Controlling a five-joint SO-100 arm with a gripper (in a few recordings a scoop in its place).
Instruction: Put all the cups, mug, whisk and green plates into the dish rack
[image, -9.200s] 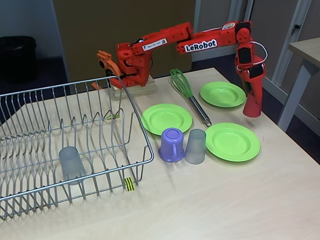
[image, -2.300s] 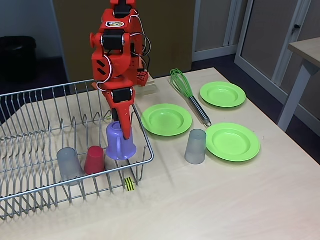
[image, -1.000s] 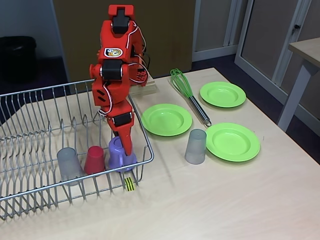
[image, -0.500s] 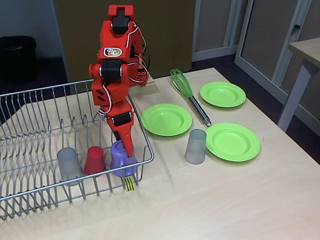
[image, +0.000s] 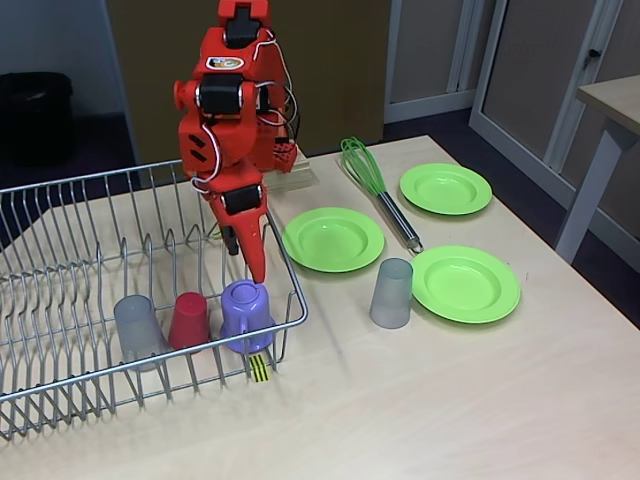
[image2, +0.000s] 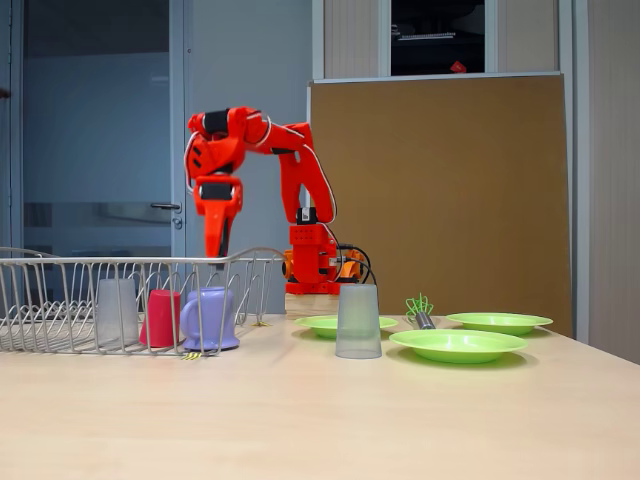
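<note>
Hovering over dish rack (image: 60, 390) front corner, tool (image: 255, 268) sits just above mug (image: 246, 313), apart from it, carrying nothing; jaw gap unclear. Mug inverted in rack beside red cup (image: 188, 320) and grey cup (image: 138, 330). Likely next target, grey cup (image: 391, 293) mid-table, lies toward table's right edge from tool, upright axis, between plates.

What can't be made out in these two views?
- End effector: jaws edge-on in both fixed views, open or shut unclear.
- Whisk: mostly behind a plate in the low fixed view.
- Rack: left end cut off by the frame edge in both.
</note>
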